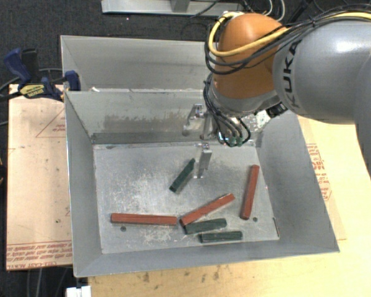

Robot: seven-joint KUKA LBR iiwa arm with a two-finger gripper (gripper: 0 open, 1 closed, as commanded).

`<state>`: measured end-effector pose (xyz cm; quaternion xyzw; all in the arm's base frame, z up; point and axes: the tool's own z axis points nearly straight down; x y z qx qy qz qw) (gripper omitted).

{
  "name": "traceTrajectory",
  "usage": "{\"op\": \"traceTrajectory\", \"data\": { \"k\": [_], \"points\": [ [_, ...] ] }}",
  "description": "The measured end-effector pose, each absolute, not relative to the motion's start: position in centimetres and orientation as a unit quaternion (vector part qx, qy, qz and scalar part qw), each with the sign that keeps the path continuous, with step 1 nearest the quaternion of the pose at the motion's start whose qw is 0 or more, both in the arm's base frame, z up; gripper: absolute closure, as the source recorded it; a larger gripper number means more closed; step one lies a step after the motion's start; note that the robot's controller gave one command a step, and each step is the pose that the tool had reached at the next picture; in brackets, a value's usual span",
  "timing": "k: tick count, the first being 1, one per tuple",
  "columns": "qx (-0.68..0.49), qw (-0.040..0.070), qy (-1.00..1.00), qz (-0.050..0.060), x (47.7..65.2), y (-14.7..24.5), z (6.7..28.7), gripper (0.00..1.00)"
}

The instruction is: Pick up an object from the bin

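Here we see the gripper (201, 166) low inside the bin (136, 178), hanging from the arm that comes in from the right. It stands close to the floor, a little behind the middle. We cannot tell whether it is parted or closed.

Just beside it, on its left, lies a green stick (183, 176), short, dark and tilted, its upper end nearest the gripper. We cannot tell whether the two touch. Nothing is seen held.

We judge the step in hand to be the approach: the gripper is down at floor level, with the pick not yet made. The next move calls for centring over the green stick, turning to span its narrow width, then closing and lifting straight up. The stick lies alone, so nothing crowds it.

Further out, the bin holds five more sticks on its bare grey floor. A right red stick (250, 192) lies nearly upright in the view, by the right wall. A middle red stick (207, 208) slants toward the front. A left red stick (143, 219) lies flat along the front. Two dark ones, a fore stick (205, 226) and a last stick (220, 236), lie close together by the front wall.
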<state>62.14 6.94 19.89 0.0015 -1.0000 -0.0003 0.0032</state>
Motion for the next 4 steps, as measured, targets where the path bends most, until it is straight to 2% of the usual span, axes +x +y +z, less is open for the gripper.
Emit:
{"op": "traceTrajectory", "data": {
  "k": [1,2,3,4],
  "points": [
    [0.001,-0.001,-1.000,-0.001,62.3,6.9,20.4,0.00],
    [0.033,-0.004,-0.999,-0.001,62.0,6.5,17.3,0.00],
    [0.087,-0.008,-0.996,-0.001,62.4,4.2,7.9,1.00],
    [0.087,-0.008,-0.996,-0.001,62.4,4.2,7.9,1.00]
  ]
}}
